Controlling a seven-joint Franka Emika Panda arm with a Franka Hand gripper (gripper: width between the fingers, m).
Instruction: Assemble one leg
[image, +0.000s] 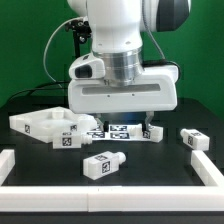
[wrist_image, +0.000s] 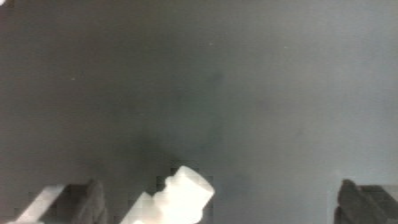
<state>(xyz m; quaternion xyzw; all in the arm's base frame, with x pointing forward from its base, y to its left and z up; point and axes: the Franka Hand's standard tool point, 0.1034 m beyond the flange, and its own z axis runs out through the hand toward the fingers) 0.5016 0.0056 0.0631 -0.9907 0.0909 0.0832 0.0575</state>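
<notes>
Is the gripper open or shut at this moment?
Open. In the wrist view the gripper has its fingers wide apart; the white piece between them is not clamped.

Exterior view: bright, even light from above. My white wrist housing (image: 122, 95) is near blown out, with faint glare on its upper curve, and casts a soft shadow on the black table (image: 150, 165) beneath me. Green backdrop (image: 25, 45) evenly lit. Picture coarse, edges soft.

Wrist view: dim, grey, blurred throughout. My fingers (wrist_image: 68, 205) are dark smears, out of focus. White part (wrist_image: 178, 195) overexposed, outline blurred; I cannot tell what it is.
</notes>
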